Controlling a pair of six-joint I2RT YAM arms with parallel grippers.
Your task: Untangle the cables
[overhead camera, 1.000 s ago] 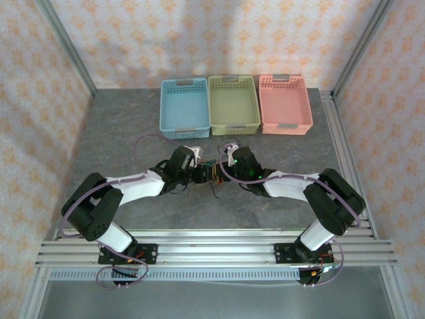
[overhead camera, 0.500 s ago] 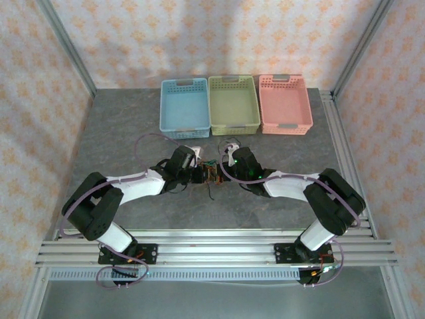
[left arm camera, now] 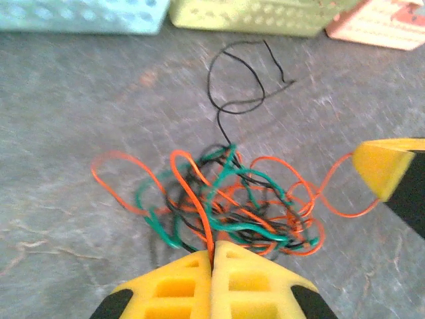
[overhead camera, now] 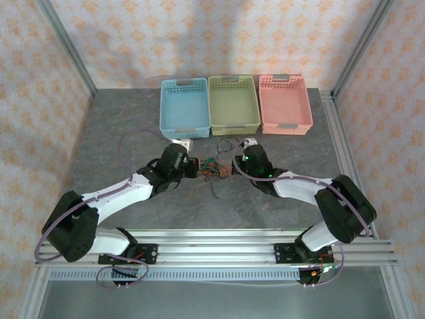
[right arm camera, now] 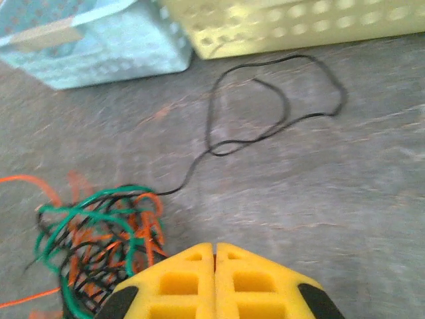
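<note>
We see thin black, red-orange and green cables (left arm camera: 232, 206) knotted together mid-frame, barely untangled, with the yellow-fingered left gripper (left arm camera: 212, 251) pinching an orange strand (left arm camera: 197, 206) and the yellow-fingered right gripper (right arm camera: 214, 248) closed.

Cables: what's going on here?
Both arms are at the cables, one tangle of black, orange and green on the table. The left end effector is shut, apparently pinching an orange strand. The right end effector is shut beside the tangle, an orange strand running to its fingertips. Not untangled yet.
</note>
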